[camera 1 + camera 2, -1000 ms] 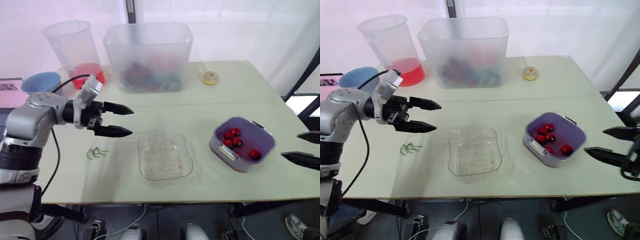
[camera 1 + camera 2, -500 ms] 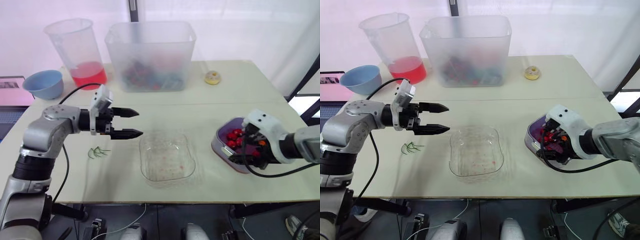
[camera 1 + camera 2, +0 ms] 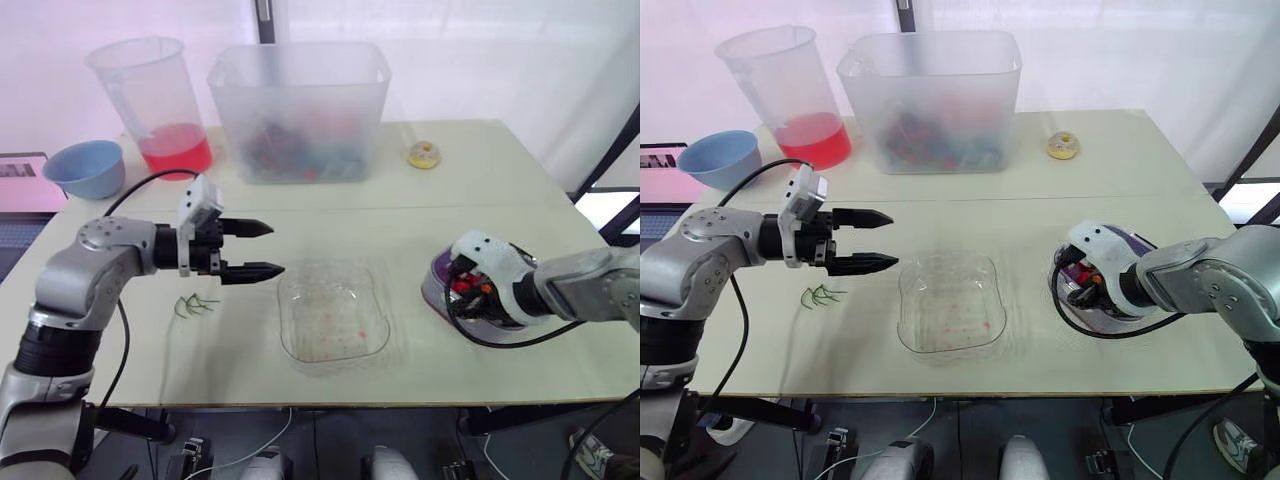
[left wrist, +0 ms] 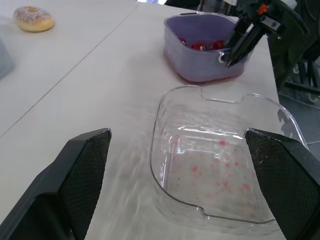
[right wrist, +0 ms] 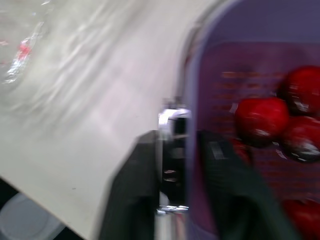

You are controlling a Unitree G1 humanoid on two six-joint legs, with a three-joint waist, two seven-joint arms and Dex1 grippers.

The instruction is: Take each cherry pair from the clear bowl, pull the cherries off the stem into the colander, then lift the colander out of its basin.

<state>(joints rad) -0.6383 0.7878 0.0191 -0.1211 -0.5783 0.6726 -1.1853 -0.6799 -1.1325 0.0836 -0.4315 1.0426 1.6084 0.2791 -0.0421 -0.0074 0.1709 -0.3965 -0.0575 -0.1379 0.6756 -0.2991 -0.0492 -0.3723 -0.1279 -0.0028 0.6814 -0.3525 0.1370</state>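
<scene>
The right gripper (image 5: 177, 140) pinches the purple colander (image 5: 225, 75) at its metal handle (image 5: 172, 120), one finger inside the rim and one outside. The colander sits mouth-up in its basin (image 4: 197, 67) on the table's (image 3: 480, 190) right side. Its cherries (image 5: 260, 117) lie just past the fingertips, and its long axis cannot be made out. The left gripper (image 3: 277, 249), fingers spread, hovers left of the clear bowl (image 3: 948, 317).
</scene>
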